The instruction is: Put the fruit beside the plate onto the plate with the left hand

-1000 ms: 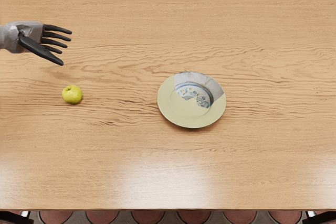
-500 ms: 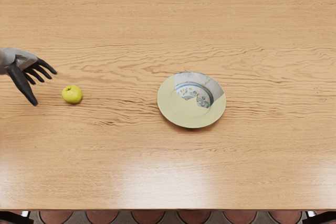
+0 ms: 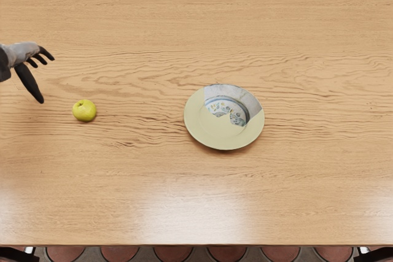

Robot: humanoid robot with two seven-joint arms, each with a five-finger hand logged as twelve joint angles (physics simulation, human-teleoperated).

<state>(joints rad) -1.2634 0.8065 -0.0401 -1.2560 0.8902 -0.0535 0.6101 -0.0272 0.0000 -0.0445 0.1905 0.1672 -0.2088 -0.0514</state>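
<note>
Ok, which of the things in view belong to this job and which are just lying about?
Job:
- small yellow-green round fruit, on the table left of the plate
- pale yellow round plate
- left hand, at the left edge, holding nothing

Not the job:
- light wooden table, just the surface
- reddish floor tiles below it

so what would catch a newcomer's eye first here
A pale yellow plate with a blue-and-white patterned patch sits near the middle of the wooden table. A small yellow-green fruit lies alone well to its left, and the left hand hovers open at the left edge, not touching it.
</note>
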